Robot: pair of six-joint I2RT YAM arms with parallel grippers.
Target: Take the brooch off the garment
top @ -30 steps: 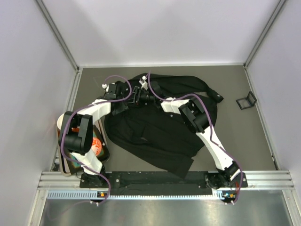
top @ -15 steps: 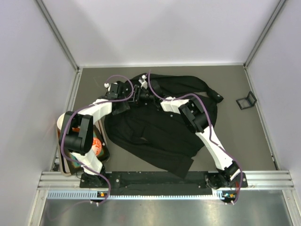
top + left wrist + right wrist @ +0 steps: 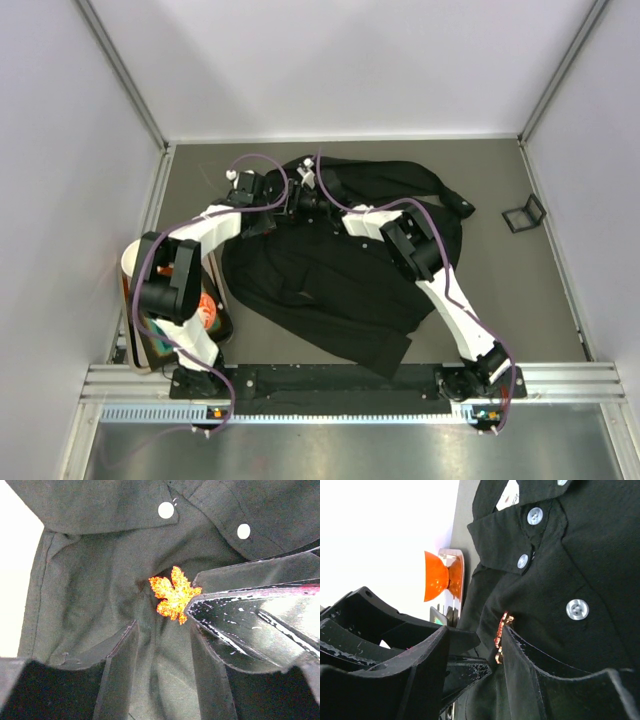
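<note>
Touching glittery leaf-shaped brooch on wrinkled garment, right hand spread (left hand likewise)

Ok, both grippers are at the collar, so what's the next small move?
I'd probably close the right gripper on the brooch: it sits edge-on between the open jaws, close to one of them. The left gripper is open over the garment, just short of it.

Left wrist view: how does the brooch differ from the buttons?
The brooch is orange, jagged and leaf-shaped; the buttons are pale and round. The brooch looks larger than either button. Both sit on the black shirt.
</note>
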